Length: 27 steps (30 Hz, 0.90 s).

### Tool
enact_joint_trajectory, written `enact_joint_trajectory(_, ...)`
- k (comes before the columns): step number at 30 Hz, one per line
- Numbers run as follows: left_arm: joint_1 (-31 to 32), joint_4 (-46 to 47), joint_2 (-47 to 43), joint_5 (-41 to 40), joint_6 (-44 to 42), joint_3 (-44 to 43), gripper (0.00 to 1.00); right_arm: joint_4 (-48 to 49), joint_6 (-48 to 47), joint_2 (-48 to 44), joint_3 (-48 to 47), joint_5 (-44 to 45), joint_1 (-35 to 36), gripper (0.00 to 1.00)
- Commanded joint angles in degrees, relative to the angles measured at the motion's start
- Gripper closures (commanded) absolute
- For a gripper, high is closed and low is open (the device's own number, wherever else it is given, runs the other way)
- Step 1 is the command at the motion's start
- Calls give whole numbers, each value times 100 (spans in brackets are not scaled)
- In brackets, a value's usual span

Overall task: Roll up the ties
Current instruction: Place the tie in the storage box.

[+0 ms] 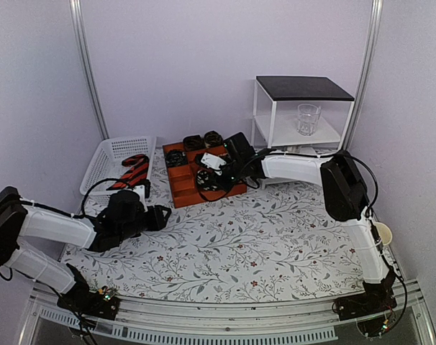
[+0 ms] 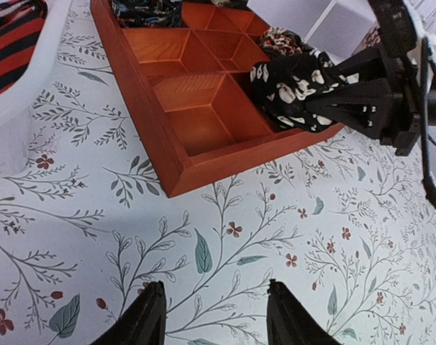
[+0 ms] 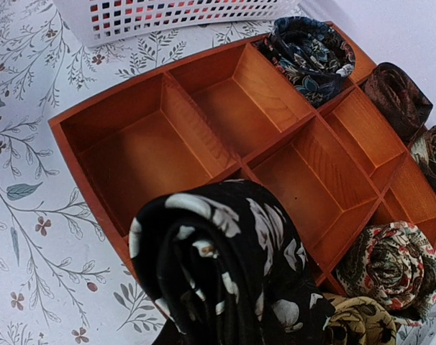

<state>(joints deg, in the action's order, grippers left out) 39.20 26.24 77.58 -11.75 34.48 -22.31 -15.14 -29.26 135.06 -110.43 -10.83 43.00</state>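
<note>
Clamping a rolled black tie point(image 3: 225, 266) patterned with pale flowers, the right gripper point(image 2: 313, 92) hangs over the edge of the wooden tray point(image 2: 153, 129). Lowering the coil squarely into an empty compartment before letting go should keep it wound. Its arm, bent at the elbow, reaches leftward, while the left gripper point(image 2: 214, 309) hovers half-open and empty above the flowered tablecloth point(image 2: 275, 215).

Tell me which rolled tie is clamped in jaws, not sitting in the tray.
The black tie with white flowers: the right gripper clamps it at the edge of the wooden tray. The blue floral coil and red paisley coil lie in compartments.
</note>
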Motion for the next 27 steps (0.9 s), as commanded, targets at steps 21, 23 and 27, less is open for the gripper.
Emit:
enact_joint_trajectory(21, -71, 286, 338, 422, 160, 102, 53, -1879, -884, 1675, -2031, 400, -79, 88)
enact_joint_trajectory(23, -79, 272, 343, 438, 167, 111, 53, -1879, -929, 1744, -2075, 326, -101, 88)
enact_joint_trajectory(27, -70, 259, 367, 439, 177, 86, 53, -1923, -1081, 1837, -2078, 303, -148, 88)
